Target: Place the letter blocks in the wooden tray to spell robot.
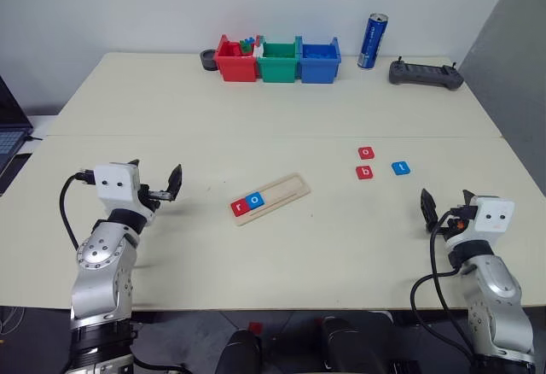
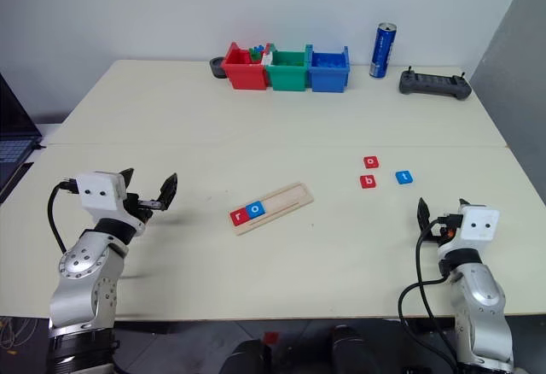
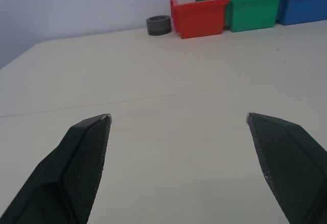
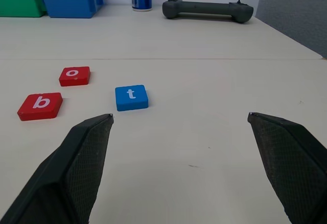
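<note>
The wooden tray holds red r and blue o; red o, red b and blue t lie flat, well right of it.

Each arm is built of rounded silver-grey metal links, with a black band at the wrist. On each wrist sits a white box with two small dark round holes on its face. Black cables loop from each box along the forearm. The left gripper and right gripper have black, wedge-shaped fingers with finely textured faces.
</note>
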Controlling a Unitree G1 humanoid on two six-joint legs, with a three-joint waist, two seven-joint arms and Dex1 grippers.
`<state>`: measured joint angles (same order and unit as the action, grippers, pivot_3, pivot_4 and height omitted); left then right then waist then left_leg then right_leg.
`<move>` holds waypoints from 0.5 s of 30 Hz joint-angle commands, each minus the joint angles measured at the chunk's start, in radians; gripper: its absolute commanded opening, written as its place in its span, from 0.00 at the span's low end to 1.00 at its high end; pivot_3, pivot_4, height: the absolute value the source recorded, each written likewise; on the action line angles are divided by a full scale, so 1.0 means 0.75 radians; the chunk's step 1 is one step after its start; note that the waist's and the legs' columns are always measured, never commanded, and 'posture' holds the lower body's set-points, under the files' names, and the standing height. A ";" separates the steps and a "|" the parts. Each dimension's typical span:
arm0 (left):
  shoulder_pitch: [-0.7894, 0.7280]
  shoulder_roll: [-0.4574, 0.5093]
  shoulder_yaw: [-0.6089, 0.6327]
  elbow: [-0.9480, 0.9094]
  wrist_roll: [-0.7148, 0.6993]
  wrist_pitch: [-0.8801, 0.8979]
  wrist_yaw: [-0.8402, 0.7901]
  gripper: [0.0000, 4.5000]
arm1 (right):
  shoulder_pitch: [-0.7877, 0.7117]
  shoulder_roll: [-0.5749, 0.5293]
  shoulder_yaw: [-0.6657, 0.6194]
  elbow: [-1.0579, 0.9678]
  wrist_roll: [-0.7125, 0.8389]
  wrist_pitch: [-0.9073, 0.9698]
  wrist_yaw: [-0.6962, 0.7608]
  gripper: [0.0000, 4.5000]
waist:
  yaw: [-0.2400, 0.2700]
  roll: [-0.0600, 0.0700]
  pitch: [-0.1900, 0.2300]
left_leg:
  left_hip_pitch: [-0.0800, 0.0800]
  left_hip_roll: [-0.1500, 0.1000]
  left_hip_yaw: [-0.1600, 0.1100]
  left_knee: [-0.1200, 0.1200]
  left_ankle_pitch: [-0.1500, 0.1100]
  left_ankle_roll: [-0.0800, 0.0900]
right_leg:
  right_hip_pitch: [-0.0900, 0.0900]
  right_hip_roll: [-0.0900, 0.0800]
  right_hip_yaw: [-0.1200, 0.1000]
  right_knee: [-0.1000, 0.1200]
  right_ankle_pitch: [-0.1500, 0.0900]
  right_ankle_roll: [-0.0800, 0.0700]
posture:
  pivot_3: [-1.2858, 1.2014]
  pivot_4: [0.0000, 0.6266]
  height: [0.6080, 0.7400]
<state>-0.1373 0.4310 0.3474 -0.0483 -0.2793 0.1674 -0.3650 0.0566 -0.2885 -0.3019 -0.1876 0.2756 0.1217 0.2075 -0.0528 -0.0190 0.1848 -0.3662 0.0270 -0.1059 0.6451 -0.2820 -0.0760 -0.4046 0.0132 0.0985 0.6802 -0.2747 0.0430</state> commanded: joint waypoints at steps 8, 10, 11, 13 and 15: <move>0.055 0.347 -0.181 -0.136 -0.180 0.144 -0.624 1.00 | 0.065 -0.327 0.193 -0.393 0.344 0.336 0.545 1.00 | -0.006 0.003 0.002 | 0.000 0.000 0.000 0.000 0.000 0.000 | 0.000 0.000 0.000 0.000 -0.001 0.001 | 0.52 0.24 1.00; 0.028 0.414 -0.255 -0.118 -0.153 0.123 -0.740 1.00 | 0.069 -0.454 0.238 -0.501 0.412 0.437 0.651 1.00 | -0.006 0.003 0.002 | 0.000 0.000 0.000 0.000 0.000 0.000 | 0.000 0.001 0.000 0.000 -0.003 0.003 | 0.52 0.24 1.00; -0.002 0.433 -0.287 -0.105 -0.156 0.139 -0.785 1.00 | 0.061 -0.511 0.252 -0.543 0.435 0.476 0.691 1.00 | -0.005 0.002 0.002 | 0.000 0.001 0.000 0.000 0.000 0.000 | 0.000 0.001 0.000 0.000 -0.003 0.003 | 0.52 0.24 1.00; -0.063 0.452 -0.343 -0.070 -0.161 0.178 -0.850 1.00 | 0.038 -0.589 0.260 -0.601 0.485 0.542 0.734 1.00 | -0.002 0.000 0.002 | 0.000 0.001 -0.001 0.000 0.000 0.000 | 0.000 0.001 -0.001 0.000 -0.003 0.003 | 0.52 0.24 1.00; -0.117 0.451 -0.397 -0.013 -0.134 0.197 -0.880 1.00 | 0.014 -0.634 0.264 -0.638 0.506 0.574 0.752 1.00 | -0.001 0.000 0.002 | 0.000 0.001 -0.001 0.001 0.000 0.000 | 0.000 0.002 -0.001 -0.001 -0.004 0.003 | 0.52 0.24 1.00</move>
<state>-0.2083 0.7546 0.0656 -0.0733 -0.3896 0.3050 -1.0017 0.0810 -0.7490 -0.0952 -0.6213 0.6266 0.5348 0.7516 -0.0537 -0.0190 0.1866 -0.3666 0.0276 -0.1062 0.6457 -0.2821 -0.0757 -0.4044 0.0144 0.0979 0.6795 -0.2774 0.0455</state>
